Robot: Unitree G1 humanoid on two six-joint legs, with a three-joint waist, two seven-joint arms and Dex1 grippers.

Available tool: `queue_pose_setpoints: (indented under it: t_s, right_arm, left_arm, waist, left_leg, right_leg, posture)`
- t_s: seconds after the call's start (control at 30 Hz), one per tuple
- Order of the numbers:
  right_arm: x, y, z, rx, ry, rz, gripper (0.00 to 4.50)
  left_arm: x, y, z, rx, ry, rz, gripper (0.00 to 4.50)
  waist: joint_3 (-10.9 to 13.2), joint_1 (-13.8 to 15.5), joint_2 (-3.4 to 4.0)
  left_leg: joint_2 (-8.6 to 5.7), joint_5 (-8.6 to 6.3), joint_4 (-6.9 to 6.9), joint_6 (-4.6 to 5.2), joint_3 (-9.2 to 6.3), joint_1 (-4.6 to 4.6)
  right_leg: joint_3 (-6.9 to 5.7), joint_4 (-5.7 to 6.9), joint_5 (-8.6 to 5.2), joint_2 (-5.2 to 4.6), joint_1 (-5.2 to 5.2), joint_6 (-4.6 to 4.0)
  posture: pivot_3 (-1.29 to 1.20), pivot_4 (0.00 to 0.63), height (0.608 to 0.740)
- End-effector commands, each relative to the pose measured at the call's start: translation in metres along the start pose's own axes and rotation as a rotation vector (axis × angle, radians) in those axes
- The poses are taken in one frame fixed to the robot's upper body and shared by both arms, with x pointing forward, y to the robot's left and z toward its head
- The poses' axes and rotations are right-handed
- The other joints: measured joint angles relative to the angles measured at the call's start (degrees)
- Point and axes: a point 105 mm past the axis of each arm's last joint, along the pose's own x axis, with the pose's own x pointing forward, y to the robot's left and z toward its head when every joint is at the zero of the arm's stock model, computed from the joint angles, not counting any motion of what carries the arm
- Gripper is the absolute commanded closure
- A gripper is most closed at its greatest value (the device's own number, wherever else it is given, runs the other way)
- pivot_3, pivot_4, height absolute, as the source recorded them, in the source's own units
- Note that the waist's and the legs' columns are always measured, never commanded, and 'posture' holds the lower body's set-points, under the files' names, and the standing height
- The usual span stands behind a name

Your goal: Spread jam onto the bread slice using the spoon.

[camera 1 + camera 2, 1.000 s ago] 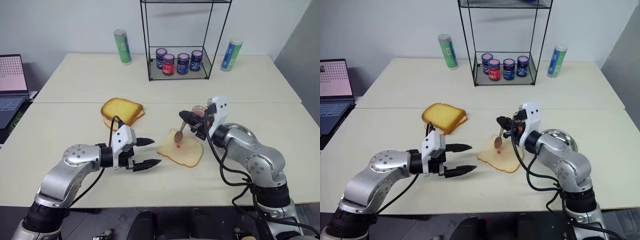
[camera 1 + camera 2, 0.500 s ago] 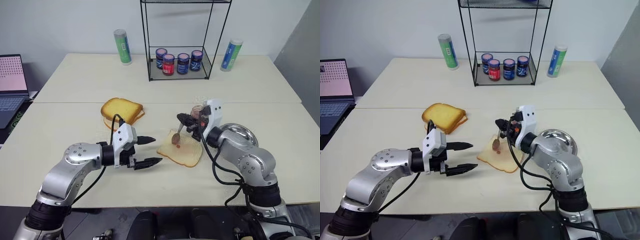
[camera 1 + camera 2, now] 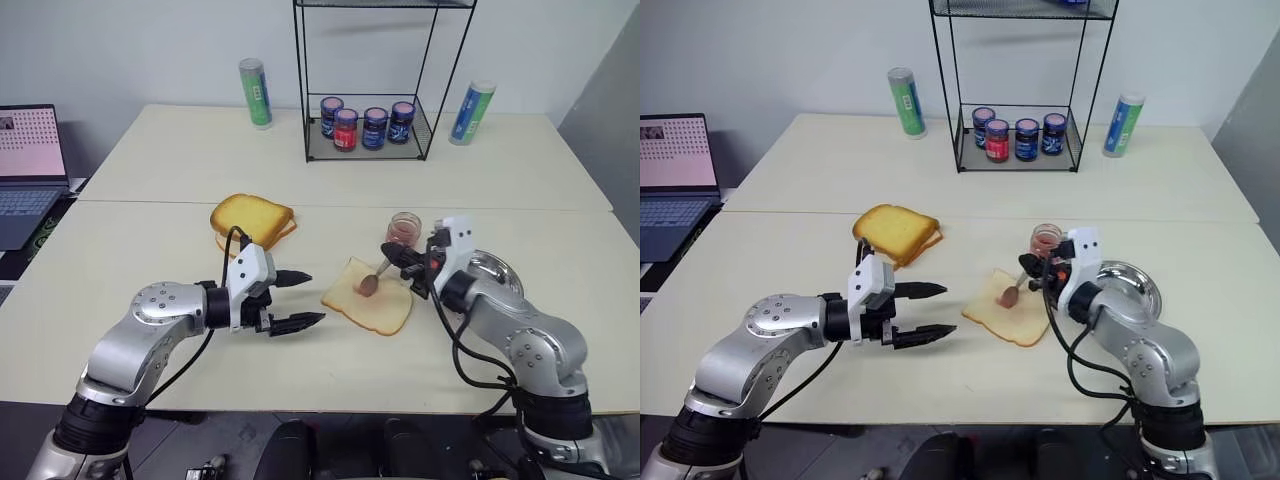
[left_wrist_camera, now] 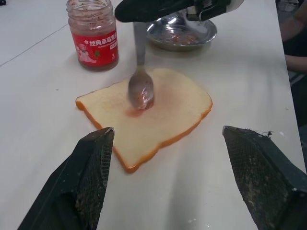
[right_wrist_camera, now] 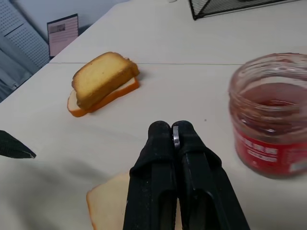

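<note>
Metal spoon [image 4: 140, 86] is pinched by its handle in the right gripper [image 3: 408, 262], bowl resting on the bread slice [image 4: 148, 117] to smear jam [image 4: 94, 36], while the left gripper [image 3: 296, 300] waits open just beside.

light: bright, even | shadows: soft, short on table [image 3: 150, 170] | focus: head views sharp, wrist views softer

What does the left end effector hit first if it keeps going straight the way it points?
Probably the bread slice: the open left end effector points right at it, and the spoon rests on it, with bare table between. Height above the table is unclear.
</note>
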Motion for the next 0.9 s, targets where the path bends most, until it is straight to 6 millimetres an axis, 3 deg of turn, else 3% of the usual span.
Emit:
queue_pose_setpoints:
  t_s: [0.03, 0.17, 0.33, 0.47, 0.67, 0.9]
  right_arm:
    - [-0.014, -0.01, 0.008, 0.01, -0.022, -0.067, 4.43]
    - [-0.019, -0.013, 0.012, 0.085, -0.048, -0.093, 4.43]
    - [-0.016, -0.021, 0.023, 0.457, -0.166, -0.117, 4.43]
    - [-0.005, -0.009, 0.003, 0.665, -0.102, -0.096, 4.43]
    - [0.006, 0.006, -0.013, 0.743, -0.029, -0.08, 4.43]
    - [0.021, -0.001, -0.015, 0.827, -0.051, -0.116, 4.43]
  left_arm:
    - [0.001, 0.001, 0.008, 0.037, -0.021, -0.012, 0.72]
    - [0.002, 0.003, 0.008, 0.041, -0.023, -0.015, 0.72]
    - [0.003, 0.004, 0.009, 0.045, -0.026, -0.014, 0.72]
    - [0.004, 0.003, 0.01, 0.046, -0.031, -0.014, 0.72]
    - [0.002, 0.003, 0.01, 0.046, -0.03, -0.007, 0.72]
    - [0.002, 0.001, 0.01, 0.043, -0.029, -0.005, 0.72]
  waist:
    - [0.0, 0.0, 0.0]
    - [0.0, 0.0, 0.0]
    - [0.0, 0.0, -0.03]
    - [0.0, -0.4, -0.04]
    - [0.0, -1.0, -0.03]
    - [0.0, -1.3, -0.03]
  left_leg:
    - [0.0, 0.0, 0.0, 0.0, 0.0, 0.0]
    - [0.0, 0.0, 0.0, 0.0, 0.0, 0.01]
    - [0.0, 0.0, 0.0, 0.0, 0.02, 0.01]
    - [0.04, 0.01, -0.01, -0.01, 0.03, 0.06]
    - [0.04, 0.02, 0.0, -0.01, 0.04, 0.08]
    - [0.04, 0.03, 0.01, 0.0, 0.02, 0.08]
  right_leg:
    - [0.0, 0.01, 0.0, 0.0, 0.0, 0.0]
    - [0.0, 0.02, 0.0, 0.0, 0.0, 0.0]
    - [0.03, 0.05, 0.0, 0.0, -0.01, 0.0]
    - [0.06, 0.26, -0.03, 0.01, -0.05, -0.04]
    - [0.07, 0.38, -0.06, 0.02, -0.09, -0.08]
    - [0.05, 0.38, -0.06, 0.04, -0.09, -0.07]
  posture:
    - [0.0, 0.15, 0.74]
    - [0.0, 0.15, 0.74]
    - [0.0, 0.15, 0.74]
    - [0.0, 0.15, 0.74]
    - [0.0, 0.15, 0.74]
    - [0.0, 0.15, 0.74]
